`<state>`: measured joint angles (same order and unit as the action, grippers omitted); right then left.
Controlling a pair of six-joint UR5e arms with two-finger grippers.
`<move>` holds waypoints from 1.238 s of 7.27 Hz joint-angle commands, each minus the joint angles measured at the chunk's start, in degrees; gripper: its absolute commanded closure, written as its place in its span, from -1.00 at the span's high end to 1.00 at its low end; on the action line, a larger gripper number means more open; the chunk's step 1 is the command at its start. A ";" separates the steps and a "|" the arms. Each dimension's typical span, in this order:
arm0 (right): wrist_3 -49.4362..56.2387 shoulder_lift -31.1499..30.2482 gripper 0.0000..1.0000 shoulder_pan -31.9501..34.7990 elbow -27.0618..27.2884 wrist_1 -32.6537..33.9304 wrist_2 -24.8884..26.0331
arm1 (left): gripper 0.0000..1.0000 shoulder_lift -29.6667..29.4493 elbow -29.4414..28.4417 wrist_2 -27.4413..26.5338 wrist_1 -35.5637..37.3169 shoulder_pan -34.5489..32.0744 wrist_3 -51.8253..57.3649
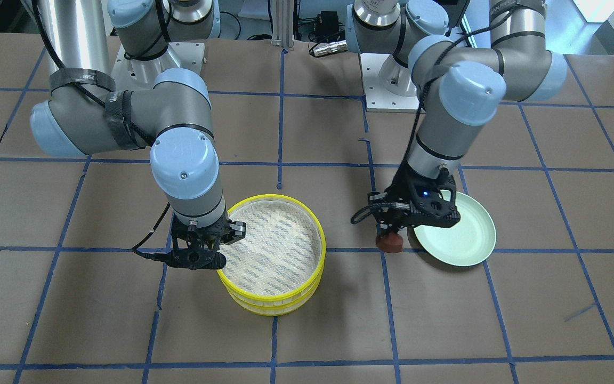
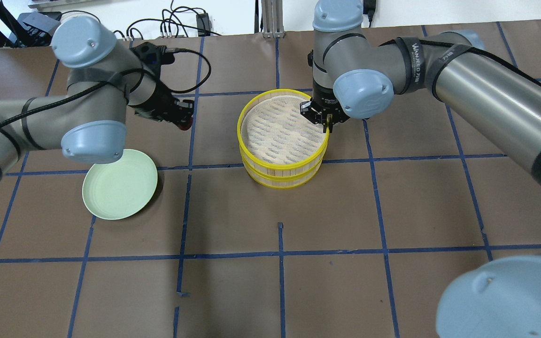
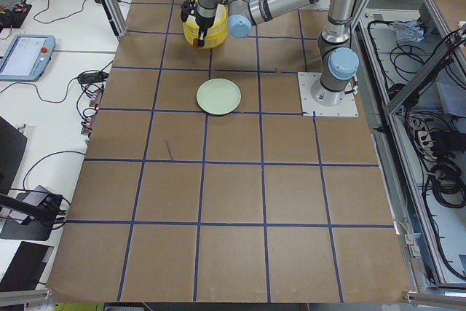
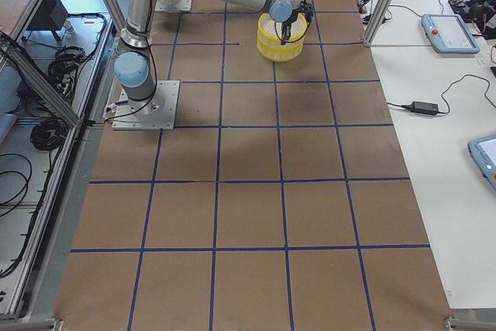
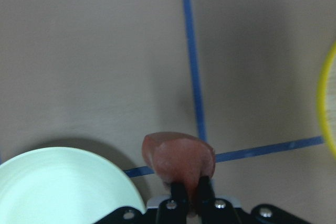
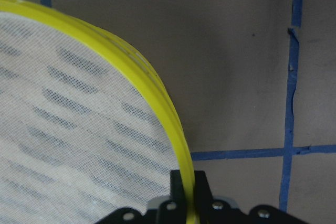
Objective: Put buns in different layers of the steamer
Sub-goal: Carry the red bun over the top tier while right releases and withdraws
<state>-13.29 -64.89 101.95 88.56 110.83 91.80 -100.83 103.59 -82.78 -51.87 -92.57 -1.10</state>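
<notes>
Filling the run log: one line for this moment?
left gripper: shut on brown bun, beside plate | right gripper: shut on top tray, stacked on lower tray

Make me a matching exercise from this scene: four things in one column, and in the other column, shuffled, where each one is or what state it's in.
Things
1. reddish-brown bun
2. pale green plate
3. top steamer layer
4. bottom steamer layer

States
A. stacked beneath another tray
B. rim pinched by the right gripper
C. empty, nothing on it
D. held in the left gripper

Pairs: 1-D, 2-C, 3-B, 4-A
</notes>
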 commanded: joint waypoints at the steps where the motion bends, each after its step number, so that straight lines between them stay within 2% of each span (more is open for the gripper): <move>1: -0.34 0.02 -0.84 0.01 0.03 0.00 -0.22 | -0.95 -0.51 -3.65 0.52 0.19 -5.68 -10.13; 2: -0.51 0.11 -0.81 0.09 0.03 0.09 -0.13 | -0.95 -0.51 -3.83 0.60 0.28 -6.39 -11.11; 3: -0.86 0.11 -0.69 0.09 0.03 0.09 -0.22 | -0.95 -0.60 -3.83 0.69 0.45 -6.91 -11.99; 5: -1.66 0.11 0.12 0.09 0.12 0.09 -1.36 | -0.95 -0.69 -3.83 5.94 1.06 -7.71 -15.31; 6: -0.79 0.02 0.91 0.01 0.12 0.18 -1.28 | -0.95 -0.77 -3.83 6.14 1.94 -8.06 -15.77; 7: -0.52 -0.41 0.99 -0.26 -0.49 -0.43 -0.84 | -0.95 -1.56 -3.83 6.14 2.21 -8.32 -15.95; 8: 3.58 -1.46 0.99 -1.82 -1.02 -1.05 -1.27 | -0.95 -3.39 -3.83 6.05 2.99 -10.07 -17.35; 9: 8.49 -5.13 0.99 -4.36 -1.11 -4.62 -1.36 | -0.91 -5.76 -3.83 5.71 6.66 -12.61 -20.84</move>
<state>-9.87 -66.83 100.04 87.77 109.17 90.60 -104.13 99.76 -76.84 -48.26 -102.68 -18.81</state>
